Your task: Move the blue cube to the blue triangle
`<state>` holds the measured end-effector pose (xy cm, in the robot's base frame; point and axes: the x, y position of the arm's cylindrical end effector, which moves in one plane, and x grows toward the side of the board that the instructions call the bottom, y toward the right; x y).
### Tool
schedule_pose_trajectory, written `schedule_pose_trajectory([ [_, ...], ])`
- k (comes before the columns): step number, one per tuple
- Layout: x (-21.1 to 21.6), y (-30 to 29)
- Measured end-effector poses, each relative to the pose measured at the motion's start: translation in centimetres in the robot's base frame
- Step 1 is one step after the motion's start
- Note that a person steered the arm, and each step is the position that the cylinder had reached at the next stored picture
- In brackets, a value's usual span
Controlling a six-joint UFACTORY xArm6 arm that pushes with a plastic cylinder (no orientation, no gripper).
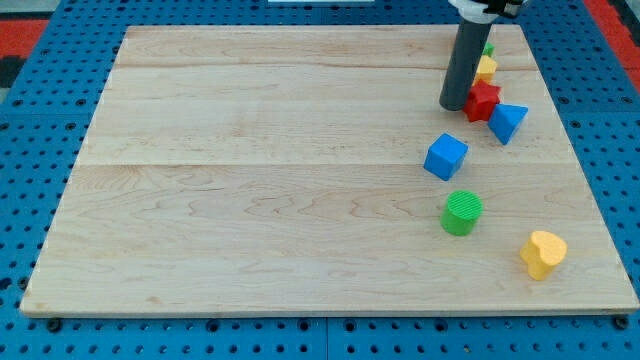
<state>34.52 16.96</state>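
The blue cube (445, 157) sits on the wooden board at the view's right, below the middle. The blue triangle (507, 121) lies up and to the right of it, a short gap apart. My tip (455, 106) is the lower end of the dark rod, standing above the blue cube and just left of a red star-shaped block (482, 101). The tip is apart from the blue cube and touches or nearly touches the red block.
A yellow block (486, 68) and a green block (488, 49) sit behind the rod near the board's top right. A green cylinder (461, 213) lies below the blue cube. A yellow heart-shaped block (542, 254) lies at the lower right. The board's right edge (580, 170) is close by.
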Motion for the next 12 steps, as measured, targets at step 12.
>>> schedule_pose_trajectory([
  [12, 9.4, 0.5],
])
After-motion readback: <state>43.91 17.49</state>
